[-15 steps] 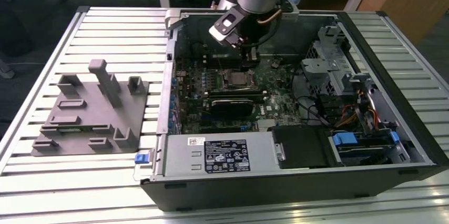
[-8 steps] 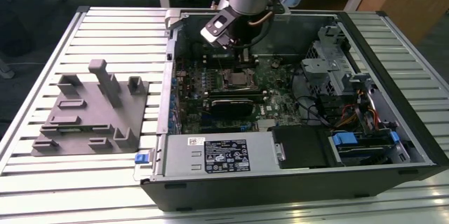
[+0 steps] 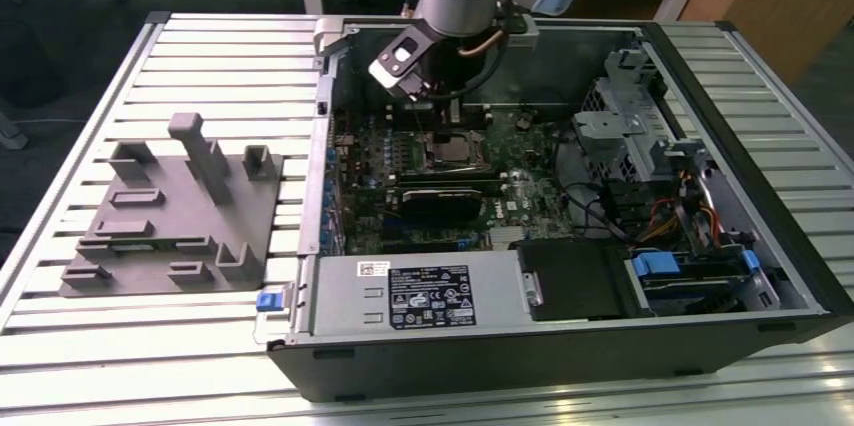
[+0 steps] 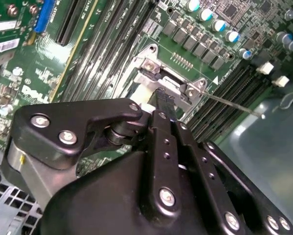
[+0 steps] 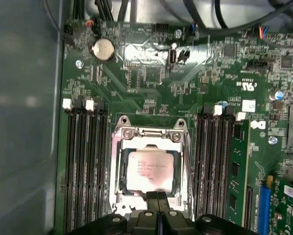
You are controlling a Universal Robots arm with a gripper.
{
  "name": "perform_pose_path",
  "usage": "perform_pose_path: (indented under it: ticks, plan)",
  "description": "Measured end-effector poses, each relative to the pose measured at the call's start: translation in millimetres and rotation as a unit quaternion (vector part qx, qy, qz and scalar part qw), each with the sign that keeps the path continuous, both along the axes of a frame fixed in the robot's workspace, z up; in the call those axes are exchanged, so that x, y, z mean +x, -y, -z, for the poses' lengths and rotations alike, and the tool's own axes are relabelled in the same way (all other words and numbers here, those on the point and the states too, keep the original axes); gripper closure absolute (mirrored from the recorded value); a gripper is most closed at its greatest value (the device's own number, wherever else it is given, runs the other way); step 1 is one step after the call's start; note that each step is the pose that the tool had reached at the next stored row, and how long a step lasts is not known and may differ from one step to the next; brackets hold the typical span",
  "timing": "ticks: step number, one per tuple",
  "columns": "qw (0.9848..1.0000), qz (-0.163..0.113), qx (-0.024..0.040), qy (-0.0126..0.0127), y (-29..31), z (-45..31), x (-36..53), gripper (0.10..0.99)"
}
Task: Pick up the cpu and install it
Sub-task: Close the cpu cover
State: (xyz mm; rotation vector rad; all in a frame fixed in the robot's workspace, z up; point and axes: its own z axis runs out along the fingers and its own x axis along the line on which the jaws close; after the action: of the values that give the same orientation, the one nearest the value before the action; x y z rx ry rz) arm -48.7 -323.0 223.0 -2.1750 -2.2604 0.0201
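Note:
The cpu (image 5: 150, 171), a small square chip with a pale metal top, lies flat inside the metal socket frame (image 5: 122, 166) on the green motherboard (image 5: 136, 78). In the first wrist view my gripper (image 5: 157, 197) is at the chip's near edge, its two black fingers pressed together with nothing between them. In the second wrist view the gripper (image 4: 163, 98) reaches down to the socket frame (image 4: 151, 66), and a pale strip of the cpu (image 4: 142, 93) shows beside the fingers. In the exterior view the arm (image 3: 454, 6) stands over the socket (image 3: 450, 151) inside the open computer case.
Memory slots (image 5: 82, 166) flank the socket on both sides. A thin socket lever (image 4: 229, 104) juts out beside the frame. A grey fixture (image 3: 174, 216) sits on the slatted table on the exterior view's left. The grey labelled box (image 3: 414, 291) and drive bays (image 3: 641, 136) crowd the case.

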Motion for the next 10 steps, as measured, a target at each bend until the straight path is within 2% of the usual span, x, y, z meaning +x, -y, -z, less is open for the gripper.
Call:
perform_pose_path:
  ticks: [10]
  plan:
    - [1.0000,0.000,0.0000,0.0000,0.0,15.6,-2.4,0.980]
